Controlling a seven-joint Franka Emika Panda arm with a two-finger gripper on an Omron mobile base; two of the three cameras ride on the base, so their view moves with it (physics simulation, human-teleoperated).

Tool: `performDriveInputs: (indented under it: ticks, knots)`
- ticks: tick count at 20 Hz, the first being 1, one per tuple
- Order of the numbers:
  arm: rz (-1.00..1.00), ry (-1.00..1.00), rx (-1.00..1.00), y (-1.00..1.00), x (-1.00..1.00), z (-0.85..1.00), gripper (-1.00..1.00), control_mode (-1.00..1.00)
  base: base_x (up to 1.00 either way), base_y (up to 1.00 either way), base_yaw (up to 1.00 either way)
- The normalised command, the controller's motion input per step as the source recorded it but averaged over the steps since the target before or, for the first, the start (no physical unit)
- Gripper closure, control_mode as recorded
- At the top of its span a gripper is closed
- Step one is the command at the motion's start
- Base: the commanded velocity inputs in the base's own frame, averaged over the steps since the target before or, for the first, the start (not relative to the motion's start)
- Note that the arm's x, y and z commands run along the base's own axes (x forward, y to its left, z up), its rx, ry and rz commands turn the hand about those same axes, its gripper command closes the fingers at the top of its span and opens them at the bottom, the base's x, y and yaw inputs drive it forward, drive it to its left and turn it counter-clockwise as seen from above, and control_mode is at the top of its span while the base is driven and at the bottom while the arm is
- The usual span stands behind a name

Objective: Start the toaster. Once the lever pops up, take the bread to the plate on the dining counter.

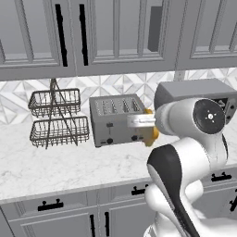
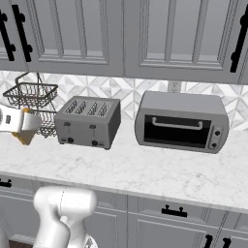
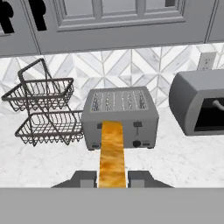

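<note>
Bread (image 3: 112,153) sits edge-on in the pincer (image 3: 112,179), bottom centre of hand view, pinched between the tips, lifted off the worktop (image 1: 55,162) in front of the toaster (image 3: 120,117). Thin edge grip: slice may slip or twist when the arm swings. Wire basket rack (image 3: 43,109) at left and toaster oven (image 2: 181,121) at right flank the path.

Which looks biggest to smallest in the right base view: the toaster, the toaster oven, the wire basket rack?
1. Toaster oven, clearly the largest.
2. Toaster.
3. Wire basket rack, though the picture's left edge and the tool holding the bread cover part of it, so this rank is unsure.
</note>
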Motion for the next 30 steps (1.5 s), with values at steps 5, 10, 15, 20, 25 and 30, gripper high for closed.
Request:
performDriveInputs:
  ticks: [5,10,15,20,25,30]
  knots:
    - [0.03,0.14,-0.04,-0.23,-0.02,0.0,1.0,-1.0,0.0,0.0,0.0]
    - [0.02,0.04,-0.02,-0.06,0.0,0.0,1.0,-1.0,0.0,0.0,0.0]
    - [0.0,0.0,0.0,0.0,0.0,0.0,1.0,-1.0,0.0,0.0,0.0]
    - [0.0,0.0,0.0,0.0,0.0,0.0,1.0,-1.0,0.0,0.0,0.0]
    - [0.0,0.0,0.0,0.0,0.0,0.0,1.0,1.0,-0.13,0.0,0.0]
    - [0.0,0.0,0.0,0.0,0.0,0.0,1.0,1.0,-0.67,-0.03,0.01]
